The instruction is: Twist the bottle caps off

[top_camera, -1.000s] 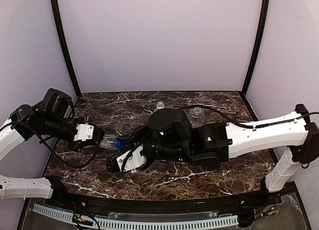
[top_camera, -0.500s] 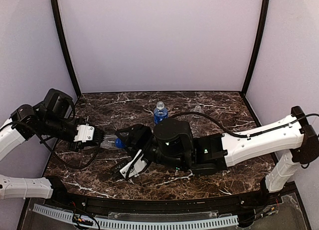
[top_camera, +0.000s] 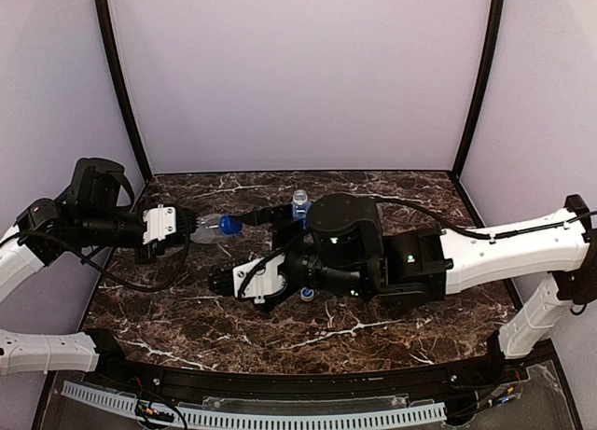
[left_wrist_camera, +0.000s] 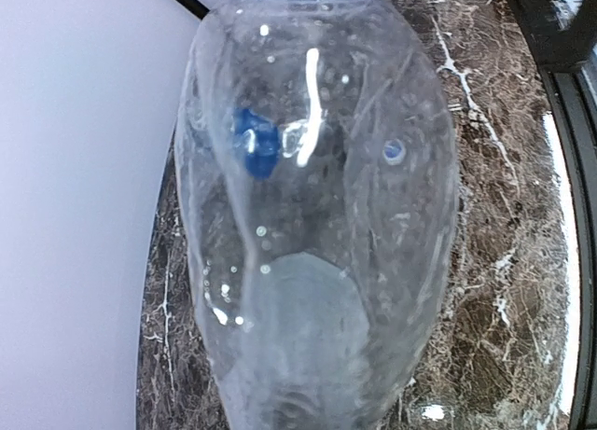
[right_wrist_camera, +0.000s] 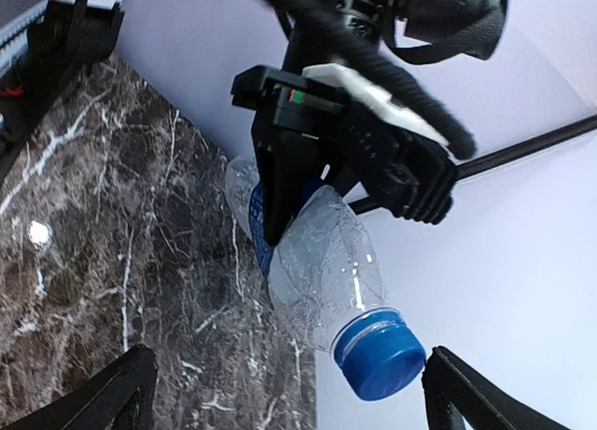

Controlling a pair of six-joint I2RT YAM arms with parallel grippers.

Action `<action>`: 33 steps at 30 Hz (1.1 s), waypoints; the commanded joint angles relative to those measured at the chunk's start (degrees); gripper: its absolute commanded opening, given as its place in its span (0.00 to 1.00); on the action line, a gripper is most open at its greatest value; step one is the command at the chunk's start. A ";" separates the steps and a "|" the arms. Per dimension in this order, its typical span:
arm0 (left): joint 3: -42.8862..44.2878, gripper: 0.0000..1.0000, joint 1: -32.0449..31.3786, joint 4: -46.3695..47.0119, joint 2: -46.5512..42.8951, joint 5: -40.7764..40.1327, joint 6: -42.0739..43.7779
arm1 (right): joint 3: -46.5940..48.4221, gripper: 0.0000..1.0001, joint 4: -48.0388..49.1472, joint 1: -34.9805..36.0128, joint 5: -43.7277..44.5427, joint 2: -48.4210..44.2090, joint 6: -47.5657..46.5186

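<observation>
Top external view: across the dark marble counter (top_camera: 373, 337) stretches the white-and-black right arm (top_camera: 485, 253). The right claw (top_camera: 244, 248) is now flung wide apart, where a second ago it was pinched nearly together at the bottle's neck. The left arm (top_camera: 93, 220) has meanwhile carried its load up and back. The left claw (top_camera: 185, 232) stays clamped on the body of the crumpled clear plastic bottle with a blue wrap label (top_camera: 207, 228). That bottle is held sideways above the counter, left of the upright blue-labelled clear bottle (top_camera: 299, 206) and a little nearer the arm bases than it, neck pointing toward it.

The right wrist view shows the dark blue round screw cap (right_wrist_camera: 382, 360) still seated on that neck. It sits between the spread fingers (right_wrist_camera: 121, 393), close beside one and well apart from the other.

Letting go with the cap still on looks like a release between twists, not a finished removal. This cap probably needs the right claw to close on it again and turn further.
</observation>
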 commanded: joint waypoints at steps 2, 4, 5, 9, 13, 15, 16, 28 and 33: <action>-1.70 0.15 -0.12 7.65 -0.67 -5.16 -2.61 | 6.86 0.99 -8.76 -7.88 -10.90 -4.18 36.49; -2.15 0.15 -0.16 8.14 -0.80 -6.06 -2.42 | 8.77 0.99 -10.51 -11.67 -17.37 -4.72 48.83; -2.40 0.15 -0.16 8.23 -0.82 -6.28 -2.36 | 9.09 0.99 -10.15 -12.92 -20.14 -4.83 54.37; -2.72 0.15 -0.17 8.38 -0.76 -6.35 -2.14 | 10.99 0.96 -8.36 -14.68 -23.05 -3.44 70.53; -2.96 0.15 -0.17 9.01 -0.51 -7.05 -1.75 | 13.55 0.95 -9.34 -14.63 -24.54 -1.30 79.83; -3.14 0.15 -0.13 9.37 -0.48 -7.49 -1.35 | 14.08 0.93 -9.88 -14.55 -23.27 -0.32 84.08; -3.19 0.15 -0.15 9.55 -0.44 -7.67 -1.19 | 14.29 0.91 -10.28 -14.54 -22.64 0.27 85.72; -3.60 0.15 -0.17 9.70 -0.73 -7.99 -0.46 | 18.21 0.58 -13.86 -14.28 -24.34 5.63 89.15; -3.74 0.16 -0.17 9.80 -0.90 -7.98 -0.28 | 19.00 0.36 -14.71 -14.28 -25.41 6.88 89.37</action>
